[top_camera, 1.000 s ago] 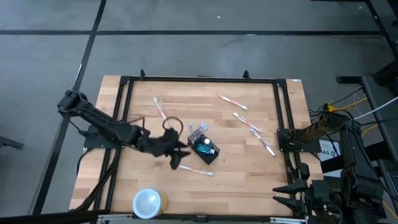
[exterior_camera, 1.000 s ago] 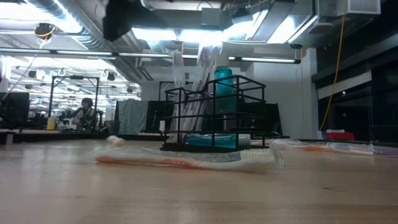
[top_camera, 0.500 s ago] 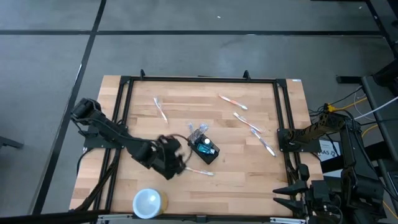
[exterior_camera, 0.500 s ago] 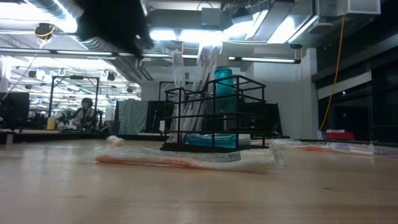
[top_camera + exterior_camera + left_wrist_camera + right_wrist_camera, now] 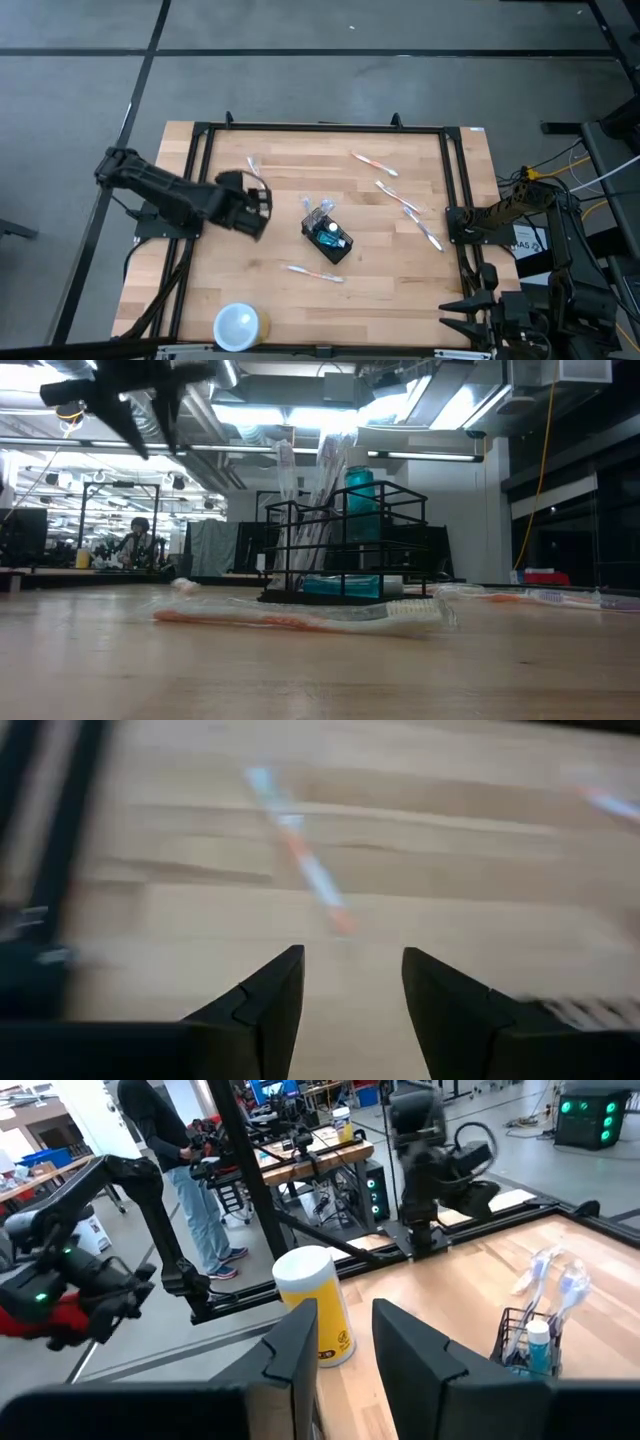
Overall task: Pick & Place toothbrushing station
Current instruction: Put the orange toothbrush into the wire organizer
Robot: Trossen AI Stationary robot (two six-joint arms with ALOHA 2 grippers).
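The toothbrushing station [image 5: 327, 232], a small black wire caddy with a teal tube and wrapped toothbrushes standing in it, rests on its base near the table's middle; it also shows in the low view [image 5: 345, 545] and the right wrist view [image 5: 530, 1342]. My left gripper [image 5: 262, 200] is open and empty, raised above the table to the caddy's left; its own view [image 5: 350, 975] looks down on a wrapped toothbrush [image 5: 300, 855]. My right gripper [image 5: 345, 1345] is open and empty, with its arm [image 5: 490, 215] at the table's right edge.
Wrapped toothbrushes lie flat on the wood: one at the far left [image 5: 257, 172], one near the caddy's near side [image 5: 314, 272], several toward the far right [image 5: 397, 195]. A round white cup [image 5: 238, 325] stands at the near left edge. A black frame [image 5: 320, 127] rims the table.
My left gripper has left the caddy's near-left side, swung first a little toward the near edge, then toward the far and left edges, turning as it went. It now hangs by the far-left toothbrush. The caddy and the toothbrushes have not moved.
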